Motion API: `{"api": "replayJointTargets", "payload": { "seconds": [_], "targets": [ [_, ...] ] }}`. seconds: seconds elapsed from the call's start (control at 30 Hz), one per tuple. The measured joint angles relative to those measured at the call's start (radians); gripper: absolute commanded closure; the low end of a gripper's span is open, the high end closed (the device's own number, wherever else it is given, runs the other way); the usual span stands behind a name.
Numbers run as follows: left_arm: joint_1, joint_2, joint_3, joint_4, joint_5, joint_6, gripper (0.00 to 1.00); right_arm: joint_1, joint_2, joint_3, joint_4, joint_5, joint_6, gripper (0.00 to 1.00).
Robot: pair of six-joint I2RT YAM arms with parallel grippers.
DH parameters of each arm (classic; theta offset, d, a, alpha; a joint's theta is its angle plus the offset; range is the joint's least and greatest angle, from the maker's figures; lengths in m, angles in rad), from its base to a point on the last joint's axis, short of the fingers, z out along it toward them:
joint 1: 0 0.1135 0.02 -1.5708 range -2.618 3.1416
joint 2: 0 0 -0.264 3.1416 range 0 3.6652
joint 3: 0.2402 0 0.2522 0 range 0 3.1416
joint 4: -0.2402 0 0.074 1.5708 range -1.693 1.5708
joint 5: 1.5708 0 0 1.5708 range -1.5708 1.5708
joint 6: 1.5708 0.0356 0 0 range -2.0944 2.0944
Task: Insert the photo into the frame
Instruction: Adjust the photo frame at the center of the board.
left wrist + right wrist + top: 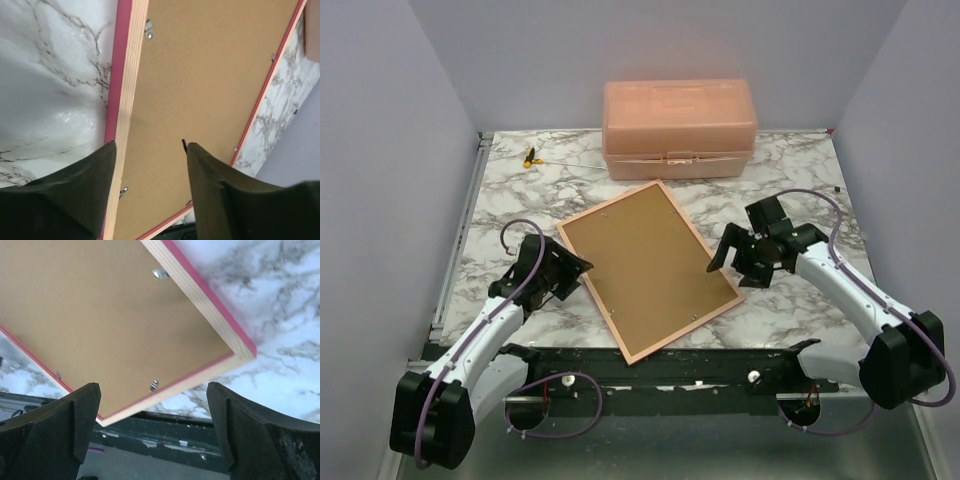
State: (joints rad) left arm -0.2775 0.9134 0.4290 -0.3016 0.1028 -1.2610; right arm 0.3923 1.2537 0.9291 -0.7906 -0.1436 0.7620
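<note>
While the frame (688, 329) lay face down and skewed on the marble table (790, 170), its long sides ran from far-centre toward the near right, and one near corner hung over the dark rail at the table's front edge. Brown backing board (648, 270) filled the frame inside the thin pink-red and light wood border. Small metal clips (159, 274) sat along the inner edge against the board. Left gripper (578, 270) was at the frame's left long side, fingers parted; in the left wrist view one finger (95, 185) sat over the wood border and the other (205, 185) over the board, nothing pinched between them, and whether they touched the surface could not be told. Right gripper (725, 272) was at the frame's right side near its right corner, jaws spread wide and holding nothing; in the right wrist view the frame's corner showed between and beyond the two fingers (65, 420). Photo side of the frame was turned down, not visible. Salmon-pink lidded box (678, 128) stood closed at the far edge, just beyond the frame's far corner, apart from it. Small yellow and black item (530, 157) lay at the far left of the table, well apart from the frame.
</note>
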Motion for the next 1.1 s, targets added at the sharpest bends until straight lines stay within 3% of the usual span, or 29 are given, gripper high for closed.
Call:
{"api": "replayJointTargets", "payload": {
  "seconds": [0.2,0.33,0.6,0.77,1.1],
  "targets": [
    [0.0,-0.005,0.148,-0.116,-0.077,0.138,0.28,0.0,-0.098,-0.144,-0.055,-0.038,0.049,0.17],
    [0.0,-0.005,0.272,-0.164,-0.112,0.24,0.27,0.0,-0.135,-0.248,-0.074,-0.085,0.078,0.18],
    [0.0,-0.007,0.368,-0.187,-0.126,0.35,0.27,0.001,-0.061,-0.3,0.009,-0.123,0.098,0.21],
    [0.0,-0.01,0.362,-0.204,-0.124,0.362,0.27,0.001,0.053,-0.3,0.115,-0.121,0.102,0.37],
    [0.0,-0.046,0.338,-0.205,-0.118,0.369,0.28,-0.003,0.094,-0.276,0.145,-0.07,0.129,0.92]
  ]
}}
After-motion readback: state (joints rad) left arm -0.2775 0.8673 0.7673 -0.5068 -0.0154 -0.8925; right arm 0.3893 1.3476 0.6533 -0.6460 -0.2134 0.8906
